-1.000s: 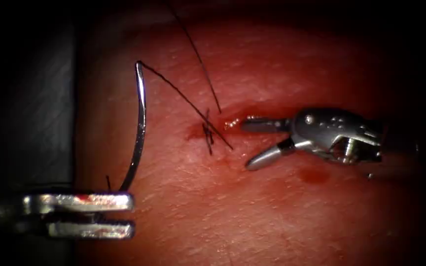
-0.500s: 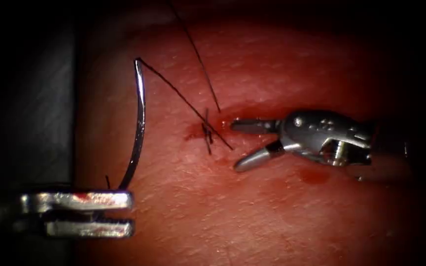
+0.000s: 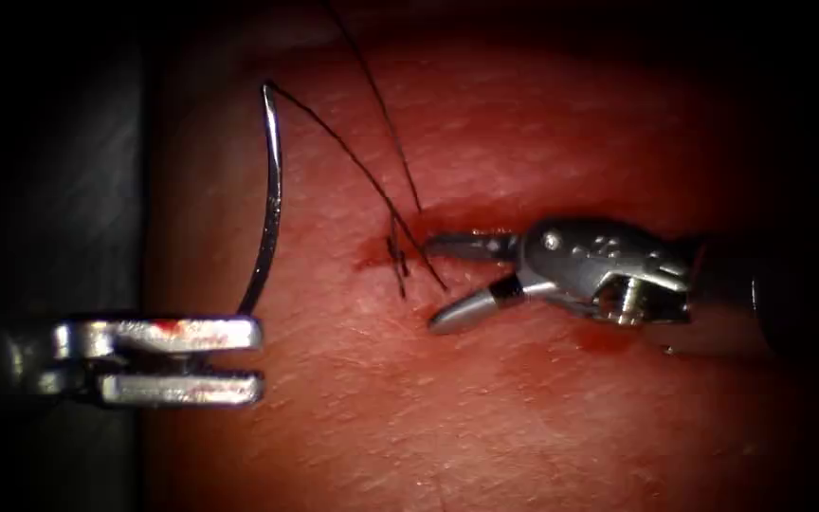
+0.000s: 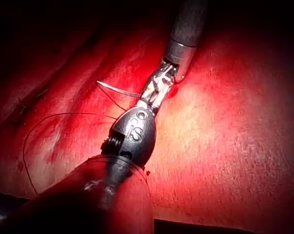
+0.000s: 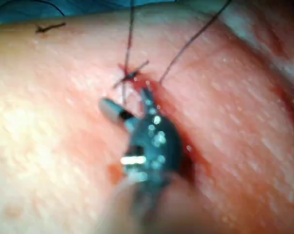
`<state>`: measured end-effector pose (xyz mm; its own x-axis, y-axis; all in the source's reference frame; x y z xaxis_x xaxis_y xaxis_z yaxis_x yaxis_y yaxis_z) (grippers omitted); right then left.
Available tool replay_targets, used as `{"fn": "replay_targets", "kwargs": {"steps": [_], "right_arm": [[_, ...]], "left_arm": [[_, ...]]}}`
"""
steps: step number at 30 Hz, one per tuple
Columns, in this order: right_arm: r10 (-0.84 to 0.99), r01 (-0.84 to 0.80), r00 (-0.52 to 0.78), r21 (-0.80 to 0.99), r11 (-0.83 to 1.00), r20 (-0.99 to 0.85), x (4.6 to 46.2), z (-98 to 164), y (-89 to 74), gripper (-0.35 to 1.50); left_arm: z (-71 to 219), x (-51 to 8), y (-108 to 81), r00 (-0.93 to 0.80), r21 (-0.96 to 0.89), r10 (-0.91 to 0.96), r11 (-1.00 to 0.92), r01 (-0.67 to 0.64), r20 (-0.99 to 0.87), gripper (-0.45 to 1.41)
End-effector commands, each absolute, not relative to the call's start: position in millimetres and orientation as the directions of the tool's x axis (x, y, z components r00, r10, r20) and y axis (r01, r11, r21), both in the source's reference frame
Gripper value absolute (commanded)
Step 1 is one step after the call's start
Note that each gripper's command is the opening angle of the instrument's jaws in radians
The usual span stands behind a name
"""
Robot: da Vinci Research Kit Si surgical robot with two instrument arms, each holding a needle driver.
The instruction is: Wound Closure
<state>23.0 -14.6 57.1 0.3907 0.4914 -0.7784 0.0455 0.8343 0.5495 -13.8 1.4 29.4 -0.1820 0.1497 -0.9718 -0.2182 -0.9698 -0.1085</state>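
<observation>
My left tool (image 3: 254, 361) sits low at the tissue's left edge, shut on the curved needle (image 3: 272, 199) near its lower end. The needle stands free above the tissue (image 3: 485, 427), left of the cut (image 3: 372, 254). Thread (image 3: 353, 156) runs from the needle's upper end down to the cut. My right tool (image 3: 431, 284) lies over the cut from the right, jaws open and holding nothing, one on each side of that thread beside the knot (image 3: 397, 258). The left wrist view has the left tool (image 4: 157, 87) gripping the needle (image 4: 115, 90). The right tool (image 5: 126, 100) is open by the knot (image 5: 130, 75).
A second strand of thread (image 3: 381, 109) comes down from the upper edge to the cut. Short cut ends stick out of the knot. Red fluid (image 3: 604, 337) wets the tissue under the right tool. A dark surface (image 3: 59, 190) borders the tissue on the left.
The left tool has lifted the needle upward, leaving the thread slacker. The right tool has moved left toward the knot, jaws staying open.
</observation>
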Motion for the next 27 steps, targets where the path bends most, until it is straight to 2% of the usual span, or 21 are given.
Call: {"fn": "replay_targets", "kwargs": {"steps": [1, 6, 13, 22, 25, 27], "right_arm": [[0.495, 0.047, 0.390, 0.554, 0.831, -0.776, 23.5, 57.5, -15.3, 0.67], [0.495, 0.049, 0.380, 0.552, 0.833, -0.781, 23.4, 56.7, -14.7, 0.74], [0.493, 0.053, 0.366, 0.547, 0.836, -0.789, 23.5, 55.4, -14.4, 0.67], [0.489, 0.051, 0.367, 0.542, 0.839, -0.791, 23.7, 55.9, -14.8, 0.69], [0.488, 0.050, 0.365, 0.540, 0.840, -0.793, 23.8, 56.0, -15.0, 0.51], [0.486, 0.050, 0.365, 0.538, 0.841, -0.794, 23.9, 56.2, -15.2, 0.17]], "left_arm": [[30.1, -14.3, 1.2, -0.177, -0.110, 0.149, -0.970, -0.215, -0.973, -0.45], [30.2, -14.1, 1.1, -0.175, -0.109, 0.148, -0.970, -0.216, -0.973, -0.45], [30.2, -14.2, 1.1, -0.176, -0.108, 0.148, -0.970, -0.217, -0.973, -0.45], [29.5, -14.4, 0.8, -0.180, -0.108, 0.149, -0.969, -0.221, -0.972, -0.45], [29.4, -14.3, 0.9, -0.179, -0.103, 0.144, -0.970, -0.221, -0.973, -0.45], [29.4, -14.3, 0.9, -0.179, -0.103, 0.144, -0.970, -0.221, -0.973, -0.45]]}}
